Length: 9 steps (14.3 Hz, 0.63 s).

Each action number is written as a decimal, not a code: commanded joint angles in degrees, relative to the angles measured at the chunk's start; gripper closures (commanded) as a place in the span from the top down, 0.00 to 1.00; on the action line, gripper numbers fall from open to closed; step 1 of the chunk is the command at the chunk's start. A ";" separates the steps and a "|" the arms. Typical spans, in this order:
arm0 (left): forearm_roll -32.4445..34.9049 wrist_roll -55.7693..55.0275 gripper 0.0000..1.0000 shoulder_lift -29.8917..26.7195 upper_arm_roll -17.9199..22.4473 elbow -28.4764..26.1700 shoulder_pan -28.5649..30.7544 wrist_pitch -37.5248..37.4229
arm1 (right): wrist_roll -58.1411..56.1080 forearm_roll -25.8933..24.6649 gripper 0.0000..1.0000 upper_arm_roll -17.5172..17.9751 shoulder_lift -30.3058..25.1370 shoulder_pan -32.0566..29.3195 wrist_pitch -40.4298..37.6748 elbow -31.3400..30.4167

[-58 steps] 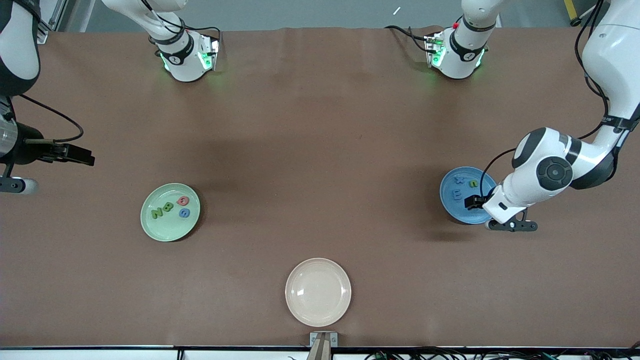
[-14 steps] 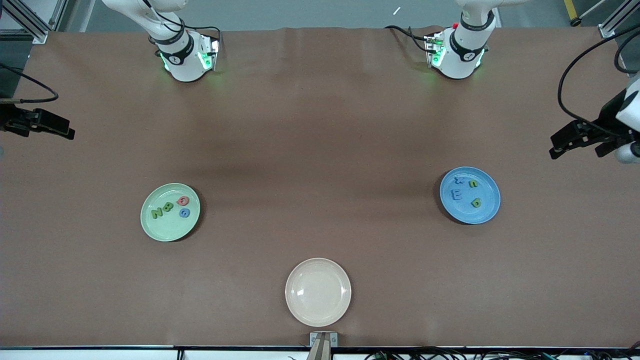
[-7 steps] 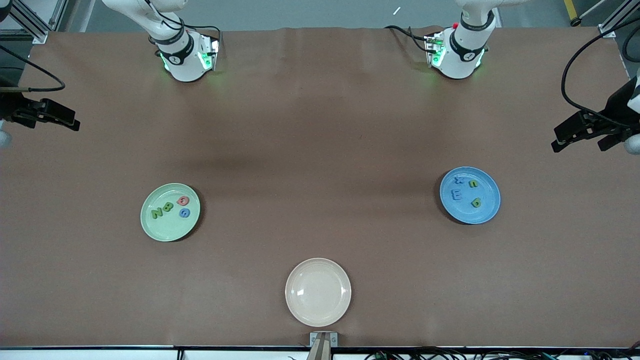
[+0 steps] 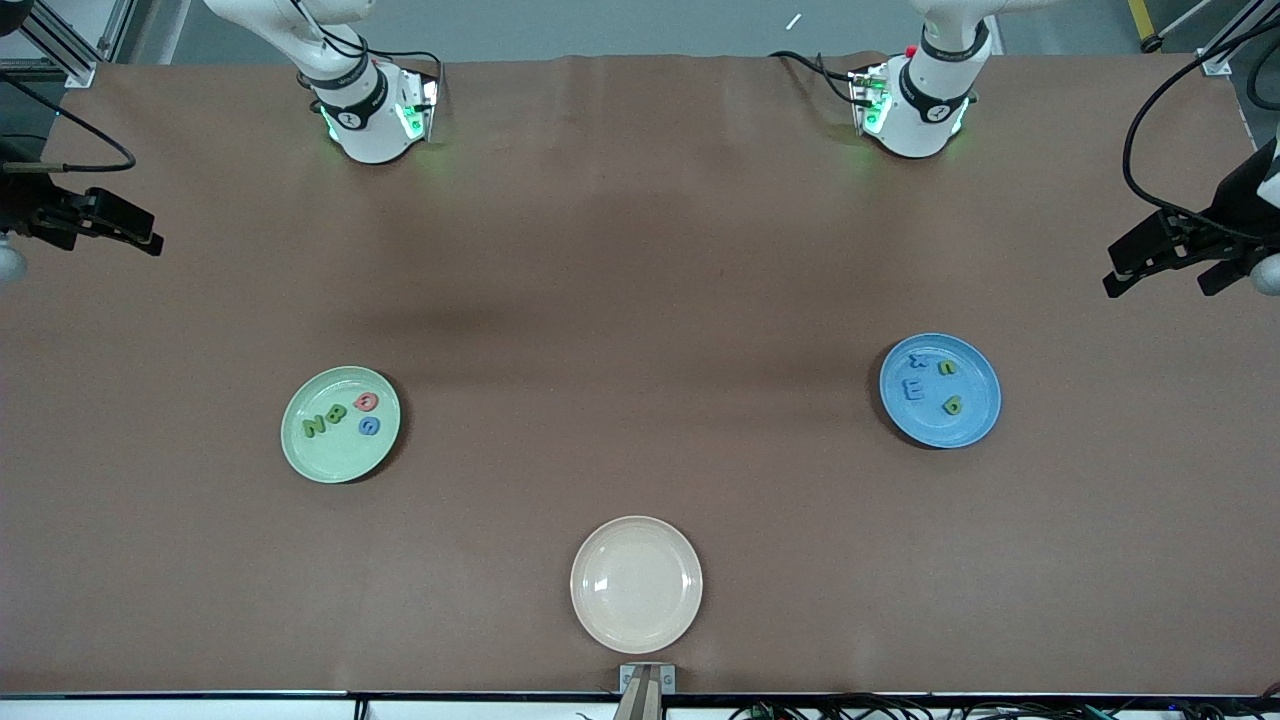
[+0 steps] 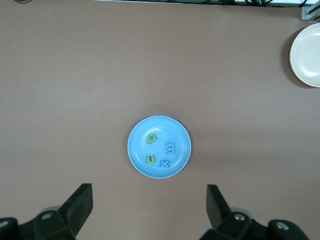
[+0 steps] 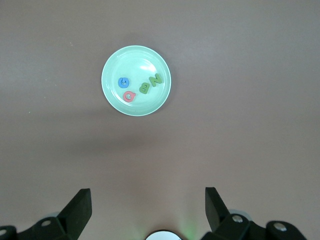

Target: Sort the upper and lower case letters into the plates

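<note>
The sorting looks finished, judged from how things lie. The mint plate [image 4: 340,424], toward the right arm's end of the table, holds the four capitals: green N [image 4: 314,427] at abt 9 o'clock in the dish, green B [image 4: 336,414] near centre, pink Q [image 4: 367,401] at abt 1, blue G [image 4: 369,426] at abt 3. The blue plate [image 4: 940,390], toward the left arm's end, holds the four small letters: blue x [image 4: 921,362] at abt 11, blue m [image 4: 913,388] at 9, green u [image 4: 946,367] at 12, and a green one [image 4: 952,404] at abt 4 that reads as g or 9; which cannot be told.

The cream plate [image 4: 636,584], nearest the camera, is bare, prob. emptied as the source dish.

The left gripper [image 4: 1160,266] is held high over the table's edge, fingers spread wide, nothing in them. The right gripper [image 4: 110,230] is likewise parked over its end, fingers apart, empty, so that both plates are kept uncovered. Both arms wait.
</note>
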 commanded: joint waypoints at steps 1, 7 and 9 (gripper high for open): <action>-0.46 1.27 1.00 -0.76 0.25 0.17 0.35 -1.09 | -0.43 0.97 1.00 0.31 -1.98 -0.88 1.20 -2.18; -0.46 1.27 1.00 -0.67 0.43 0.17 0.35 -1.09 | -3.95 0.97 1.00 0.22 -2.07 -1.76 1.81 -2.27; -0.46 1.19 1.00 -0.67 0.34 0.17 0.35 -1.09 | -3.95 0.97 1.00 0.22 -2.16 -1.76 1.99 -2.27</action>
